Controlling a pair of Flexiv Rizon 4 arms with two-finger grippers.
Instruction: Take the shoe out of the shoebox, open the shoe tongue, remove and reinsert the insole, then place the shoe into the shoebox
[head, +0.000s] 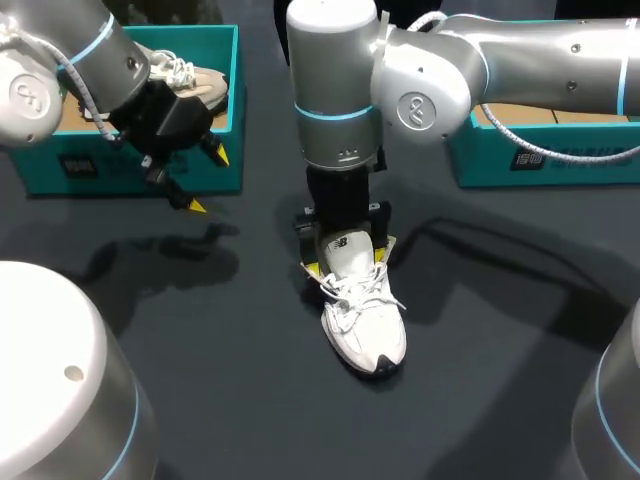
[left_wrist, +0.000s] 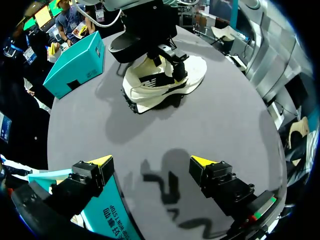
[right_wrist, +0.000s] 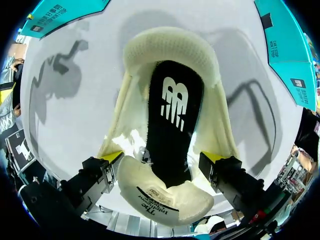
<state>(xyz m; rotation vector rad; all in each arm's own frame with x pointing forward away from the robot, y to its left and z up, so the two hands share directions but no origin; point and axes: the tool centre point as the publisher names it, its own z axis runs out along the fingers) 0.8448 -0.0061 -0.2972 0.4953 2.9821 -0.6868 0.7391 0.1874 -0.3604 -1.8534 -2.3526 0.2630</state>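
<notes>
Location of shoe (head: 362, 325): out of any box, standing on its sole near the middle of the table (head: 500, 350), toe toward the near edge, well apart from both boxes. Tongue (right_wrist: 165, 192) standing up, logo side toward the near edge. Black insole (right_wrist: 175, 115) lying flat inside, judged not yet lifted.

Right gripper (head: 347, 262): set down over the shoe at the tongue, above the opening. Not clamped on the shoe, merely placed around it.

Left gripper (head: 208, 181): wide open, holding nothing, hanging just in front of the teal box (head: 120, 170) at the far left corner, well away from the shoe. Beige second shoe (head: 195, 80) noted inside that box. Another teal box (head: 560, 160) at the far right edge.

Risks, as judged:
- Collision of the two grippers over the opening, given so little room beside the right one for a reach at the insole.
- Dragging or tipping of the whole shoe during the pull on the insole, likely with a loose hold or none.
- Tongue springing back over the opening on release.
- Snagging of a yellow tip in the loose laces (head: 352, 292).
- Buckling of the insole on reinsertion, from pushing in at the heel before seating the toe end.
- Return to the wrong box, the left one being already occupied
</notes>
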